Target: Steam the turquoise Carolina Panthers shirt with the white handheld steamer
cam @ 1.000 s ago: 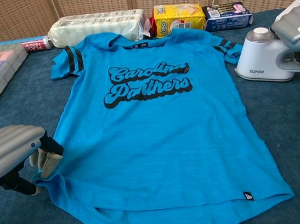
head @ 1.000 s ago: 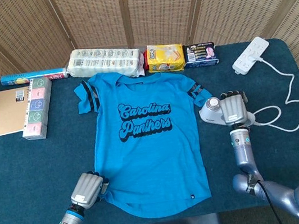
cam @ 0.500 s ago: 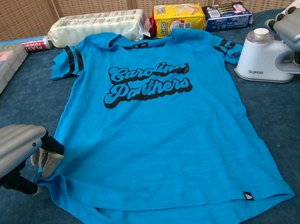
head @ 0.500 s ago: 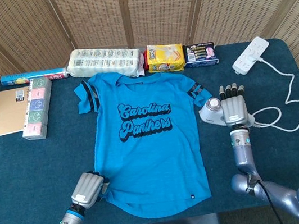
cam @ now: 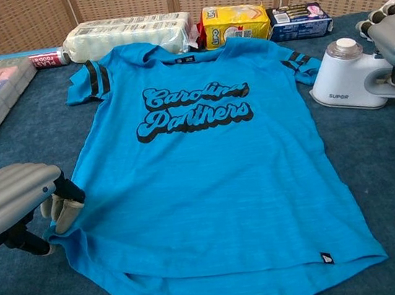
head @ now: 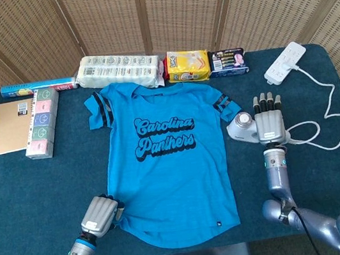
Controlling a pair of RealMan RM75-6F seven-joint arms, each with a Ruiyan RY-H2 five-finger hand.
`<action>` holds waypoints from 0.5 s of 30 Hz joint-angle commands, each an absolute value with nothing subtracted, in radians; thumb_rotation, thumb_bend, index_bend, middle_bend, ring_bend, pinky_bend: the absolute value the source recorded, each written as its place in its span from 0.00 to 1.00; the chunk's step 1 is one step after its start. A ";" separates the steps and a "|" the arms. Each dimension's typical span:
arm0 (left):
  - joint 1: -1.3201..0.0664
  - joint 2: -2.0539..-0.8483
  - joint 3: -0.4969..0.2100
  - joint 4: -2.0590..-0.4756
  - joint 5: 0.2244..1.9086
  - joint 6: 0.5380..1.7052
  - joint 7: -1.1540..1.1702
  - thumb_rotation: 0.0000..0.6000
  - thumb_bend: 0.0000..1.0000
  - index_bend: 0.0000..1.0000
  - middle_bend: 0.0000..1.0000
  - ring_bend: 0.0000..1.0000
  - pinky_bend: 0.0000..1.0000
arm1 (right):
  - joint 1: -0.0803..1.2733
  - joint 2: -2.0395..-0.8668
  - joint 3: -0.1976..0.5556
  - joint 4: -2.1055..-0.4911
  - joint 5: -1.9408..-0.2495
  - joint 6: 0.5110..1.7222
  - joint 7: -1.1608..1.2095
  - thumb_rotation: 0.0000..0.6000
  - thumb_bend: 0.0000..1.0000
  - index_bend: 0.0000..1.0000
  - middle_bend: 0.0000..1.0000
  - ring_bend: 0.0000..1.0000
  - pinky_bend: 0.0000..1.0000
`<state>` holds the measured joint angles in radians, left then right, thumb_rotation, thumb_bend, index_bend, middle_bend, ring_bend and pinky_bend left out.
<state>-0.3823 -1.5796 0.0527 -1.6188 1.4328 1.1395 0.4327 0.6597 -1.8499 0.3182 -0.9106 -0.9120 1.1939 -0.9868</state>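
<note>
We take the turquoise Carolina Panthers shirt (head: 165, 160) as our landmark: it lies flat, print up, in the middle of the blue surface (head: 32, 194), presumably spread so steam can reach the whole front. Our left hand (head: 100, 217) sits at the shirt's lower left hem, fingers (cam: 60, 213) curled onto the fabric edge, we judge to pin it so the cloth stays taut. Just off the shirt's right sleeve rests the white handheld steamer (cam: 346, 84), its cord (head: 323, 113) running to the power strip (head: 285, 62) further right. Our right hand (head: 270, 126) hovers over the steamer's handle with fingers extended and apart, holding nothing, so the steamer is not yet gripped.
</note>
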 commanded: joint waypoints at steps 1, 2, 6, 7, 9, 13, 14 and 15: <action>-0.383 -1.580 0.052 -1.618 1.434 1.139 0.433 1.00 0.33 0.76 0.69 0.56 0.49 | 0.656 -1.853 0.325 -0.910 -0.911 1.204 -0.972 1.00 0.36 0.00 0.04 0.03 0.05; -0.383 -1.581 0.052 -1.619 1.434 1.139 0.433 1.00 0.33 0.76 0.69 0.56 0.49 | 0.654 -1.855 0.327 -0.909 -0.912 1.211 -0.964 1.00 0.36 0.00 0.04 0.03 0.04; -0.384 -1.581 0.052 -1.619 1.436 1.140 0.434 1.00 0.33 0.76 0.69 0.56 0.49 | 0.648 -1.857 0.332 -0.909 -0.911 1.219 -0.943 1.00 0.36 0.00 0.04 0.03 0.04; -0.384 -1.581 0.052 -1.620 1.436 1.140 0.434 1.00 0.33 0.76 0.69 0.56 0.49 | 0.646 -1.856 0.332 -0.910 -0.911 1.220 -0.941 1.00 0.36 0.00 0.04 0.03 0.04; -0.384 -1.580 0.052 -1.620 1.435 1.140 0.434 1.00 0.33 0.76 0.69 0.56 0.49 | 0.642 -1.853 0.334 -0.917 -0.909 1.225 -0.936 1.00 0.36 0.00 0.04 0.03 0.04; -0.384 -1.580 0.052 -1.623 1.437 1.141 0.435 1.00 0.33 0.76 0.69 0.56 0.49 | 0.632 -1.849 0.343 -0.933 -0.892 1.226 -0.929 1.00 0.36 0.00 0.04 0.03 0.04; -0.384 -1.580 0.052 -1.623 1.438 1.142 0.436 1.00 0.33 0.76 0.69 0.56 0.49 | 0.631 -1.848 0.343 -0.935 -0.892 1.226 -0.925 1.00 0.36 0.00 0.04 0.03 0.04; -0.384 -1.580 0.052 -1.624 1.438 1.142 0.436 1.00 0.33 0.76 0.69 0.56 0.49 | 0.629 -1.847 0.343 -0.936 -0.891 1.224 -0.917 1.00 0.36 0.00 0.04 0.03 0.04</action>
<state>-0.3842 -1.5802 0.0517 -1.6233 1.4375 1.1416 0.4361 0.6317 -1.8483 0.3424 -0.9336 -0.8920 1.2252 -0.9236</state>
